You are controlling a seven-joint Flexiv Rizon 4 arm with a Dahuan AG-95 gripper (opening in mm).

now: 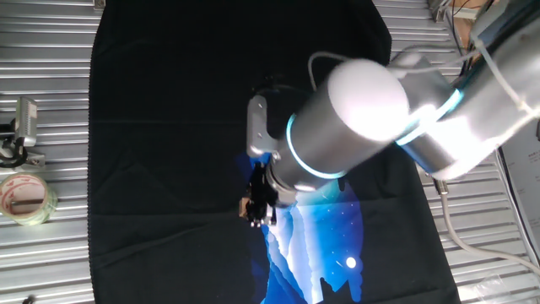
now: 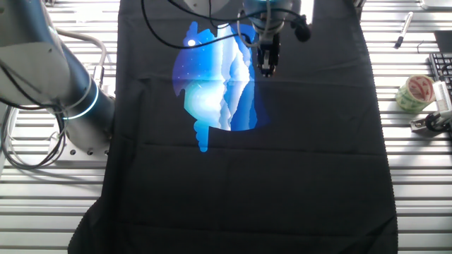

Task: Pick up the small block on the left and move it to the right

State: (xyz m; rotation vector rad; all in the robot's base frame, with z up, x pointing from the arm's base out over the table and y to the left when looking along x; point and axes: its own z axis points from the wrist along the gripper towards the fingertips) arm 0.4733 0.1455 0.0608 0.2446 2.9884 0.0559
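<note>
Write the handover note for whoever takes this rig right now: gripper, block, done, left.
Gripper: low over the black cloth, at the edge of its blue print, fingers shut on the small block, which shows as a tan speck at the fingertips in one fixed view. The other fixed view does not show the block.
Whether the block is lifted clear of the cloth cannot be told.
Done: block grasped.
Left: carry it to the right side, set it down, release.
A tape roll lies off the cloth; leave it alone.
</note>
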